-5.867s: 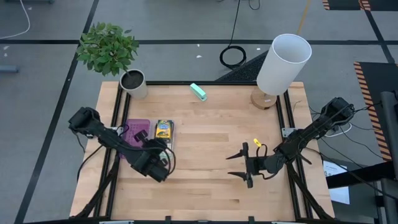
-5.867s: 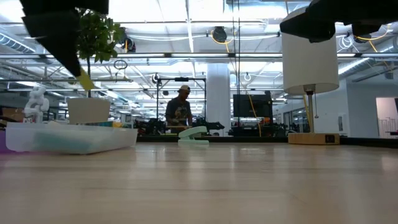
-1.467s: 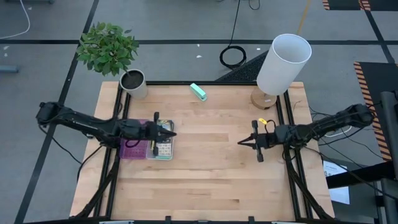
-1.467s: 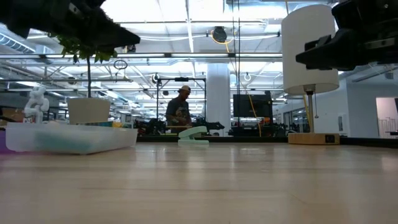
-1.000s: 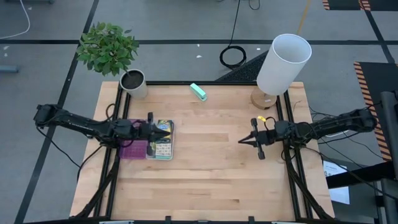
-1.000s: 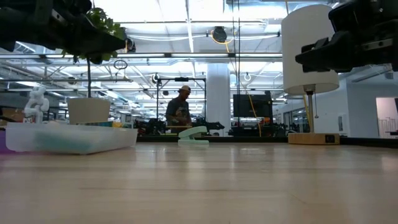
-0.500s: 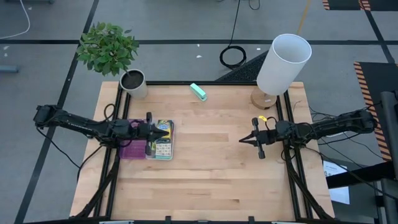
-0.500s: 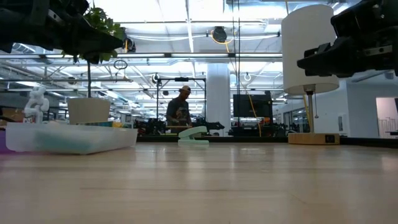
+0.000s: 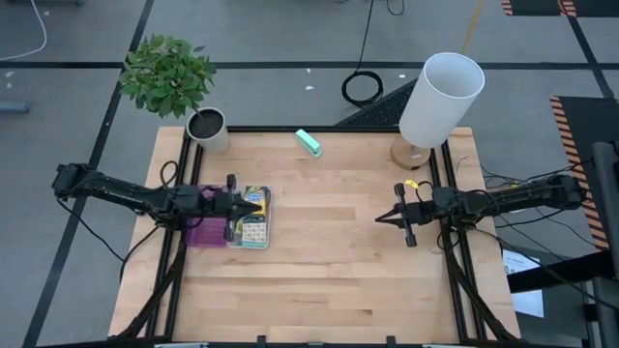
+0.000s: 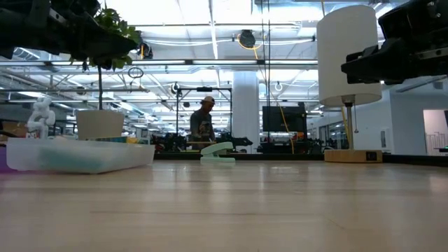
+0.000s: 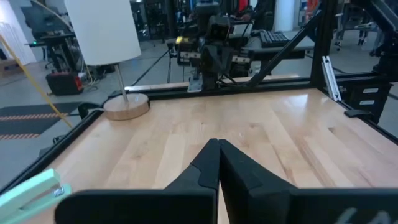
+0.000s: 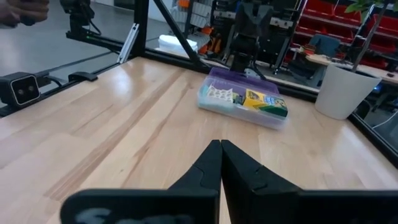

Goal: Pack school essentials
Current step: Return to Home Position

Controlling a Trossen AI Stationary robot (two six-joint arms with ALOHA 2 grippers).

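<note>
Crayon box (image 9: pixel 254 199), yellow-green, lies in the purple-and-clear case (image 9: pixel 210 232) near the table's left edge, with the patterned square pad (image 9: pixel 254 232) just beside it in the same case; from my right wrist camera I see both through the clear side, the crayon box (image 12: pixel 264 102) and the pad (image 12: pixel 219 94) lying flat. My left gripper (image 9: pixel 232 205) hangs over that case, between the purple half and the crayon box, and in its own wrist view the fingers (image 11: pixel 208 167) are pressed together with nothing between them. My right gripper (image 9: pixel 401 219) is over the right side of the wooden table (image 9: pixel 329 280), just in front of the lamp's base (image 9: pixel 410 155), well apart from the case. Its fingers (image 12: pixel 210 163) are also pressed together and empty. A small yellow bit (image 9: pixel 412 185) shows on the right arm just behind the gripper; I can't tell what it is. The teal block (image 9: pixel 308 142) sits alone near the far edge, between the white pot (image 9: pixel 207 129) and the lamp.
</note>
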